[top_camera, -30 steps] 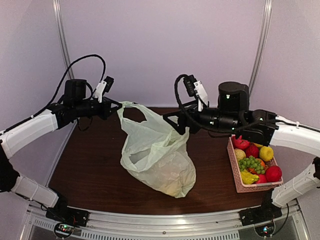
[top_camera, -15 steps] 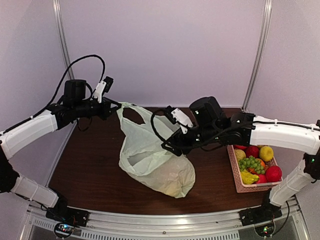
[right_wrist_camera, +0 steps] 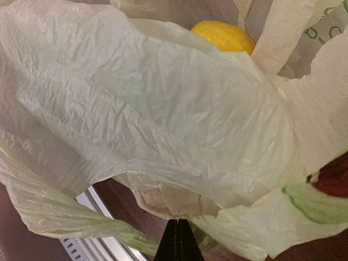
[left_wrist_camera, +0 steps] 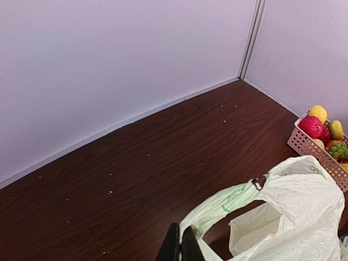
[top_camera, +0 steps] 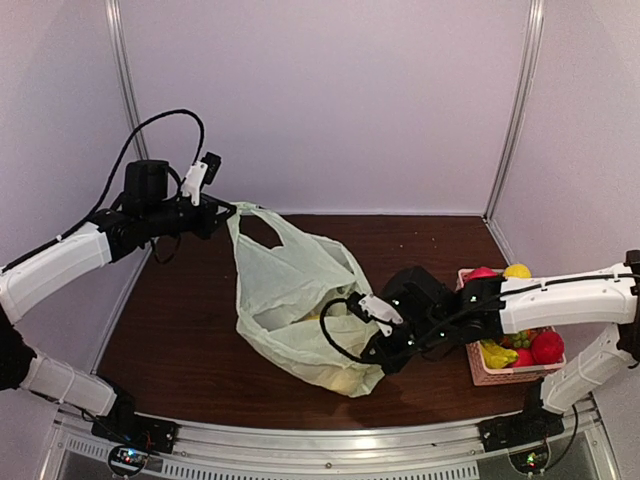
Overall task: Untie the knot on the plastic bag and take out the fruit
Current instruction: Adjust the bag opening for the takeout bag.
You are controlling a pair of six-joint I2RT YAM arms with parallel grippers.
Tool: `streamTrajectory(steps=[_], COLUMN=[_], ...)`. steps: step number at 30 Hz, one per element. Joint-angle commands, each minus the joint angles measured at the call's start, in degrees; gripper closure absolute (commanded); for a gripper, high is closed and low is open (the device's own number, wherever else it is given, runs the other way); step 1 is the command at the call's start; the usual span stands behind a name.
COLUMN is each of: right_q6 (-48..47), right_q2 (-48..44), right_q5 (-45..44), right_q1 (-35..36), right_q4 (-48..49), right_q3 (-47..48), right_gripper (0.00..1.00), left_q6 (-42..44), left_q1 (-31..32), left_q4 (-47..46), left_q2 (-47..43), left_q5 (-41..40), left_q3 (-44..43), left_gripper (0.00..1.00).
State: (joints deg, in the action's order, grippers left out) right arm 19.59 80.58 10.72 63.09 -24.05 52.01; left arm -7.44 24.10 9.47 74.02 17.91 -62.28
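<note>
**Top external view: bag hung by one handle from the left arm, right arm low at its side**

The plastic bag [top_camera: 285, 295] sits mid table [top_camera: 175, 320], with its body slumped on the wood and its mouth gaping. The left gripper [top_camera: 226, 210] is raised at the far left. Its jaws are pressed together on one handle loop, and that loop is pulled up taut from the bag.

The right gripper [top_camera: 372, 352] is low at the bag's near right side and touches the film. The fruit [top_camera: 338, 320] shows as a yellow patch through the plastic near that gripper.

A pink basket [top_camera: 497, 376] stands at the right edge, just beside the right forearm. It holds red, yellow and green pieces.

Left wrist view: the dark finger tips [left_wrist_camera: 180, 247] are closed with pale green plastic pinched between them. The handle strip runs up and right from there into the bag. The basket is far right and apart from the bag, with a red round fruit [left_wrist_camera: 311, 126] and grapes [left_wrist_camera: 340, 148] in it.

Right wrist view: the jaws are shut tight, tip against tip, at the bottom centre. The tips are nosed into the bag's lower folds. I cannot tell whether any film is caught between them. Crinkled film fills the frame, and one round yellow fruit sits inside the bag at the top, well apart from the tips.
</note>
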Motion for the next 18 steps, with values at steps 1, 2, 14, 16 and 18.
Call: streamTrajectory(steps=[1, 2, 14, 16, 18], right_q6=[2.5, 2.6, -0.6, -1.3, -1.7], right_q2=[-5.5, -6.6, -8.9, -5.4, -1.8], right_q5=[0.1, 0.1, -7.6, -8.6, -9.1], right_q1=[0.8, 0.8, 0.4, 0.0, -0.6], right_q4=[-2.0, -2.6, -1.5, -2.6, -3.2], right_q3=[-1.1, -1.0, 13.1, 16.1, 18.7], right_gripper=[1.0, 1.0, 0.27, 0.28, 0.3], left_q6=[-0.1, -0.1, 0.0, 0.0, 0.0], left_q1=[0.2, 0.2, 0.2, 0.2, 0.2], left_q4=[-1.8, -1.7, -2.3, -2.3, -2.4], left_q2=[-1.9, -2.0, -1.4, -1.5, -1.6], left_q5=[-2.9, -3.2, -1.3, -1.2, -1.1], left_q3=[0.7, 0.8, 1.0, 1.0, 1.0], left_gripper=[1.0, 1.0, 1.0, 1.0, 1.0])
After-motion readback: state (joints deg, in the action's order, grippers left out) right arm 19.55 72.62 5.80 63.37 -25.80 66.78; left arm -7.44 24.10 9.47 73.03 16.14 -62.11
